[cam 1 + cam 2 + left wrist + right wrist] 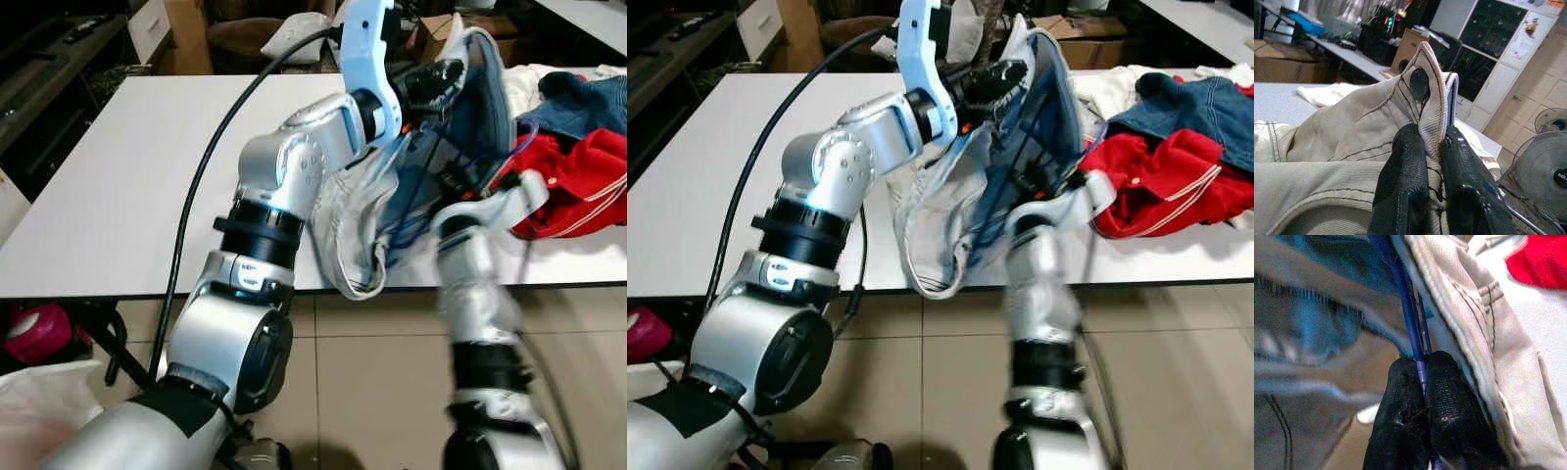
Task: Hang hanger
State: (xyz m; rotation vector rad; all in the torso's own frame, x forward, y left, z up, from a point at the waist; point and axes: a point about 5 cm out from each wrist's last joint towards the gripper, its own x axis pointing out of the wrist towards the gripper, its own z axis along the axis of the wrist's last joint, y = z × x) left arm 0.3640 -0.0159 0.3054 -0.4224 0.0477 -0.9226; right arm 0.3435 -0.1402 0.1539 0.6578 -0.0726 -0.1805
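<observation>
Left eye view: two silver arms reaching over one white table [118,176]. One pale denim jacket [358,220] lifted off the table edge, blue lining showing. Left gripper [441,76] raised high, pinching the jacket's top edge. Right gripper [468,181] lower and blurred, tucked into the jacket's open front. One thin blue hanger [524,142] partly visible inside the jacket, just above the right gripper. One heap of clothes on the table to the right: one red garment [573,186], one blue denim piece [588,98], some white cloth behind.

Right eye view: same scene, jacket hanging between the two grippers, one black cable [754,186] curving along the left arm.

Left wrist view: two black fingers [1403,181] clamped on a folded fabric edge of the jacket, one dark button just beyond the tips. One fan [1547,166] standing in the background.

Right wrist view: two black fingers [1449,411] pressed together on the blue hanger wire [1408,308], wire running away from the fingertips into the jacket.
</observation>
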